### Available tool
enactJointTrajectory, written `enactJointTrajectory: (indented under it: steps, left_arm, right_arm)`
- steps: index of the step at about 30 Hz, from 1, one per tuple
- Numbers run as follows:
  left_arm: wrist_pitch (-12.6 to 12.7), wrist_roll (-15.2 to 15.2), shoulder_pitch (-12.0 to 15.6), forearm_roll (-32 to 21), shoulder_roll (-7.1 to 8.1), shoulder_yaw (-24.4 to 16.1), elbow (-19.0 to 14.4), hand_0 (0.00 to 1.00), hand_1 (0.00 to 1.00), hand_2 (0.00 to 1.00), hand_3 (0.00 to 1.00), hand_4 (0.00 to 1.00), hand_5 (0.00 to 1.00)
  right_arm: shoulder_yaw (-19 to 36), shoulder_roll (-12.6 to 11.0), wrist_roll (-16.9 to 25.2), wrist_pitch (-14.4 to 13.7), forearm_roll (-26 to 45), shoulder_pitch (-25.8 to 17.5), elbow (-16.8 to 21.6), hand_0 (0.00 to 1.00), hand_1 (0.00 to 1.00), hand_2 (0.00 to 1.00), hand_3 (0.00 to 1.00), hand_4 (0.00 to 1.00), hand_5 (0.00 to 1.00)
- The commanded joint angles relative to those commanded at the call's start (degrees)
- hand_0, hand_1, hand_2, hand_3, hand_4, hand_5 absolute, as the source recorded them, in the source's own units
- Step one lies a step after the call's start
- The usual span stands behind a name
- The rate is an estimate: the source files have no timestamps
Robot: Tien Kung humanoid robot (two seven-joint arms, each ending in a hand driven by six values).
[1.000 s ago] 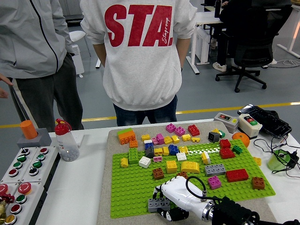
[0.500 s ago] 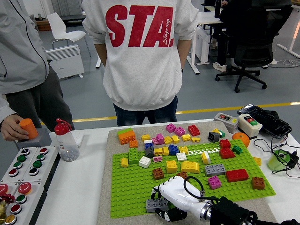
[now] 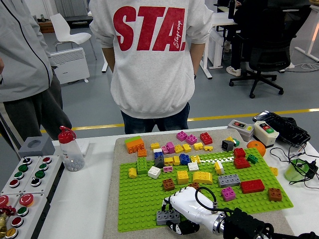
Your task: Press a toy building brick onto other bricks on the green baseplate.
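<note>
At the near edge of the bench (image 3: 89, 199), the right hand (image 3: 185, 209) reaches in from the lower right over the front of the green baseplate (image 3: 144, 204), its white fingers (image 3: 174, 203) curled around a grey brick (image 3: 168, 216) that sits at the baseplate's near edge, with the thumb tucked beneath. Just behind the hand, a brown brick (image 3: 168, 184) stands on the studs, with yellow bricks (image 3: 194, 177) beyond it, a second grey brick (image 3: 228, 180) and a red brick (image 3: 251, 185) to the right. Farther back, a cluster of small bricks in orange, pink, yellow, blue and red spreads across the baseplate's far edge and the grey mat (image 3: 119, 144). To the left lie a control box with coloured buttons (image 3: 22, 186) and a clear bottle with a red cap (image 3: 71, 149). At the far right sit an orange ball (image 3: 256, 147) and a two-button switch box (image 3: 264, 132). Behind the bench, a person in a grey sweatshirt (image 3: 149, 64) stands with their back turned.
</note>
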Motion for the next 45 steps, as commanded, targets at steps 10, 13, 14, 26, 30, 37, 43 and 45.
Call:
enactJointTrajectory:
  steps: [10, 13, 14, 26, 30, 37, 43, 45]
  left_arm:
    - [0.0, 0.0, -0.1, -0.1, 0.03, 0.0, 0.0, 0.661, 0.684, 0.680, 0.578, 0.294, 0.998]
    - [0.0, 0.0, 0.0, -0.1, 0.03, 0.0, 0.0, 0.661, 0.684, 0.680, 0.578, 0.294, 0.998]
    - [0.0, 0.0, 0.0, -0.1, 0.04, 0.0, 0.0, 0.661, 0.684, 0.680, 0.578, 0.294, 0.998]
    - [0.0, 0.0, 0.0, 0.0, 0.04, -0.1, 0.0, 0.660, 0.684, 0.680, 0.578, 0.295, 0.998]
    - [0.0, 0.1, 0.1, 0.2, 0.00, -0.2, 0.0, 0.660, 0.683, 0.680, 0.578, 0.294, 0.998]
    - [-0.1, 0.1, 0.2, 0.5, -0.05, -0.3, 0.0, 0.659, 0.684, 0.681, 0.578, 0.293, 0.998]
    - [-0.1, 0.2, 0.5, 0.6, -0.11, -0.4, 0.0, 0.659, 0.683, 0.681, 0.578, 0.293, 0.998]
    - [-0.1, 0.2, 0.5, 0.7, -0.11, -0.4, 0.0, 0.659, 0.684, 0.681, 0.578, 0.293, 0.998]
  right_arm:
    - [0.1, -0.3, 0.3, 0.5, -0.2, 0.0, 0.4, 0.640, 0.652, 0.650, 0.672, 0.677, 0.152]
    - [0.1, -0.4, 0.4, 0.4, -0.2, 0.0, 0.5, 0.640, 0.652, 0.650, 0.672, 0.677, 0.152]
    - [0.2, -0.4, 0.4, 0.4, -0.2, 0.0, 0.6, 0.640, 0.652, 0.650, 0.672, 0.677, 0.152]
    - [0.7, -0.7, 0.1, 1.4, 0.1, -0.2, 1.2, 0.657, 0.664, 0.678, 0.707, 0.714, 0.191]
    - [0.9, -0.8, 0.1, 1.4, 0.3, -0.3, 1.5, 0.659, 0.671, 0.698, 0.740, 0.758, 0.229]
    - [1.1, -0.9, 0.1, 1.4, 0.7, -0.6, 1.9, 0.665, 0.677, 0.708, 0.760, 0.765, 0.231]
    - [2.2, -1.4, 0.1, 1.3, 0.9, -1.3, 3.7, 0.673, 0.687, 0.729, 0.796, 0.792, 0.264]
    - [2.8, -1.7, 0.1, 1.1, 0.9, -1.6, 4.7, 0.675, 0.693, 0.761, 0.811, 0.788, 0.267]
